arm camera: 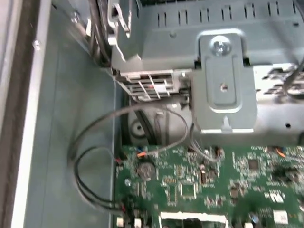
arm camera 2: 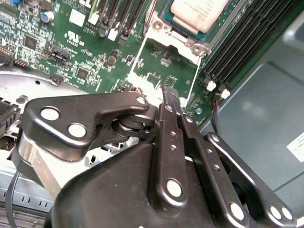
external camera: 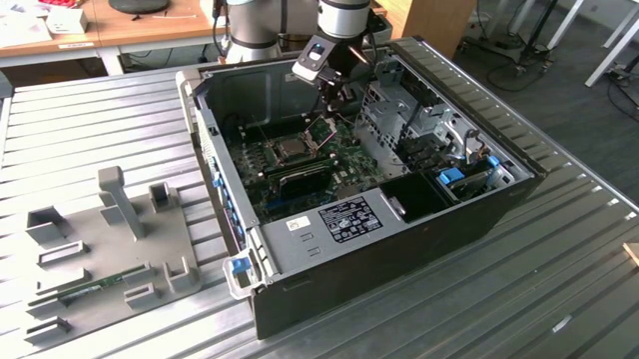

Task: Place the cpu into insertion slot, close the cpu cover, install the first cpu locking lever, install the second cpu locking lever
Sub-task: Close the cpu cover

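Though near the end effector (arm camera 2: 169,93), cpu (arm camera 2: 197,12) apart.

Three cameras, one open computer.
The exterior view looks down from high up, off to one side, at the whole computer case (external camera: 399,247) on the desk (external camera: 100,127). Both wrist views sit very close inside it, and the second wrist view peeks past the jaws. All three share the green board (external camera: 345,161) (arm camera 2: 156,61) (arm camera: 223,185).

A lab: opened computer case (external camera: 420,262) on ribbed metal bench (external camera: 559,284) (wooden desks (external camera: 150,26) behind).
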You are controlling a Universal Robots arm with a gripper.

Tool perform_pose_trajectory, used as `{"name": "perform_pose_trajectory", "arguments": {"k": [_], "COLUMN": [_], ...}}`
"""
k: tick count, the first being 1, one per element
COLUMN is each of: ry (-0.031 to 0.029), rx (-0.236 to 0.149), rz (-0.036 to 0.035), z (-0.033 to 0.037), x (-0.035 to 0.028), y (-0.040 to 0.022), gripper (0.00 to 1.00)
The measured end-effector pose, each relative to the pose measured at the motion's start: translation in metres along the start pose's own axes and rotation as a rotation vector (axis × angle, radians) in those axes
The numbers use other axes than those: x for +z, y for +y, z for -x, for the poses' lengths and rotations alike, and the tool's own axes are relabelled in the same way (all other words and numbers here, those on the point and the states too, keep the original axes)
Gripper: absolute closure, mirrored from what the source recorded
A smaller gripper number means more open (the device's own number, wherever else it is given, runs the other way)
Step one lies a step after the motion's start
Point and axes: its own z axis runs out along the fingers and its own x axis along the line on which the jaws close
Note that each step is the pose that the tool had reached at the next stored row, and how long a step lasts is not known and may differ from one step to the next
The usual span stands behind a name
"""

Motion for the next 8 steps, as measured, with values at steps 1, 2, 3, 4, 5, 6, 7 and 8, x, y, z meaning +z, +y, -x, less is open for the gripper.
{"name": "perform_pose_trajectory", "arguments": {"k": [1,2,3,4,5,6,7,8], "ry": [0.0,0.0,0.0,0.0,0.0001,0.0,0.0,0.0], "rx": [0.0,0.0,0.0,0.0,0.0,0.0,0.0,0.0], "rz": [0.0,0.0,0.0,0.0,0.0,0.0,0.0,0.0], "z": [0.0,-0.0001,-0.0001,-0.0002,-0.0002,-0.0003,-0.0003,-0.0003], "x": [0.0001,0.0002,0.0002,0.0003,0.0004,0.0005,0.0005,0.0006], "y": [0.0012,0.0025,0.0039,0.0052,0.0065,0.008,0.0094,0.0107], "gripper": [0.9,0.9,0.9,0.9,0.9,0.9,0.9,0.9]}}
